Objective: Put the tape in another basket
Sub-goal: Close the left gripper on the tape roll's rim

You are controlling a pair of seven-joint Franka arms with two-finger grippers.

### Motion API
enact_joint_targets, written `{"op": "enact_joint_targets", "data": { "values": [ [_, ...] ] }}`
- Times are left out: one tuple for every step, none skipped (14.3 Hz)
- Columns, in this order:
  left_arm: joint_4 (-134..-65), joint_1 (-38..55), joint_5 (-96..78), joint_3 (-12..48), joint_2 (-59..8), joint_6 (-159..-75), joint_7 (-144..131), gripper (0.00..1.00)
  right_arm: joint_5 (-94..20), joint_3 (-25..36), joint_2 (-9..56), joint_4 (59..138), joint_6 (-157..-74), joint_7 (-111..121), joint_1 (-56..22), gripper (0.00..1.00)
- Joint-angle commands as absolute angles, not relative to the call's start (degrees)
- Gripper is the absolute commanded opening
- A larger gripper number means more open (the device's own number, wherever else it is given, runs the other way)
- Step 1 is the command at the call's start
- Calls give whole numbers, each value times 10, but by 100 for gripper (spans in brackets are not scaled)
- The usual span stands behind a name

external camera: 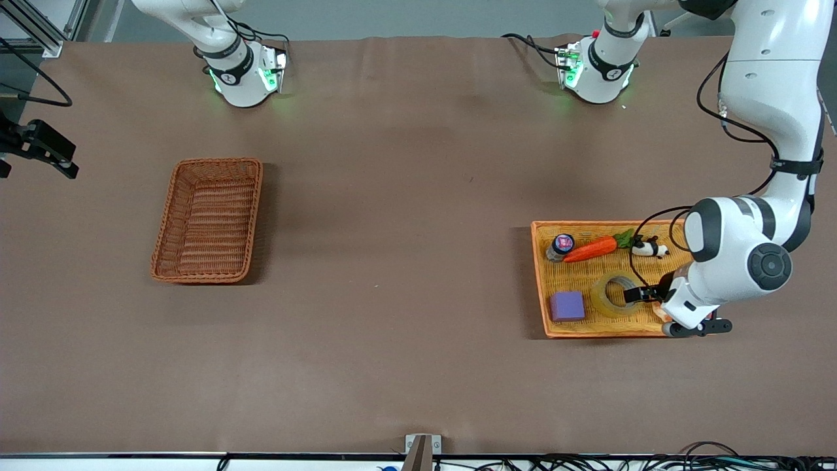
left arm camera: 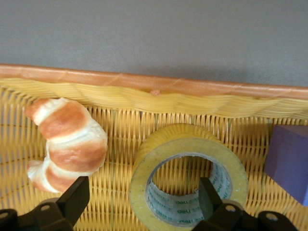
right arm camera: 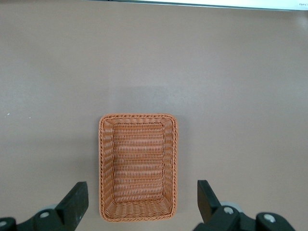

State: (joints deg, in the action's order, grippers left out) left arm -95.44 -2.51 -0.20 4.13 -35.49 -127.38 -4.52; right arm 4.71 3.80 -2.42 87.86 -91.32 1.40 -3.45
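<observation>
The tape (external camera: pixel 603 297), a yellowish ring with a grey core, lies flat in the light yellow-orange tray basket (external camera: pixel 543 275) at the left arm's end of the table. My left gripper (external camera: pixel 644 294) is low over it and open. In the left wrist view both fingers are still above the tape (left arm camera: pixel 187 139), not yet in its hole or around its wall. The dark reddish-brown wicker basket (external camera: pixel 163 229) stands empty toward the right arm's end. My right gripper (right arm camera: pixel 143 202) hangs open, high over that basket (right arm camera: pixel 138 116).
The tray also holds a jar with a pink lid (external camera: pixel 561 246), a toy carrot (external camera: pixel 592 248), a panda figure (external camera: pixel 649 247) and a purple block (external camera: pixel 567 305). A croissant (left arm camera: pixel 67 142) lies beside the tape, near the tray's rim (left arm camera: pixel 144 84).
</observation>
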Motion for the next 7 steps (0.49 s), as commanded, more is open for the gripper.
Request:
{"op": "enact_joint_targets", "data": {
  "values": [
    [-962,-21,10,41,-367,-1291,-42,100,37,38,-22,875,-910,11,-33,100],
    [-966,-19,10,42,-372,-1293,-42,100,37,38,-23,875,-907,11,-32,100],
    [-967,-18,10,42,-373,-1293,-42,98,37,38,-22,874,-910,11,-32,100],
    [-967,-18,10,42,-375,-1293,-42,96,37,38,-22,874,-914,11,-33,100],
    [-967,-18,10,42,-379,-1293,-41,92,37,38,-22,874,-914,11,-34,100],
    [-967,-18,10,42,-381,-1293,-42,84,37,38,-22,874,-914,11,-35,100],
    [-970,-18,10,42,-381,-1293,-42,63,37,38,-22,874,-914,11,-34,100]
  ]
}}
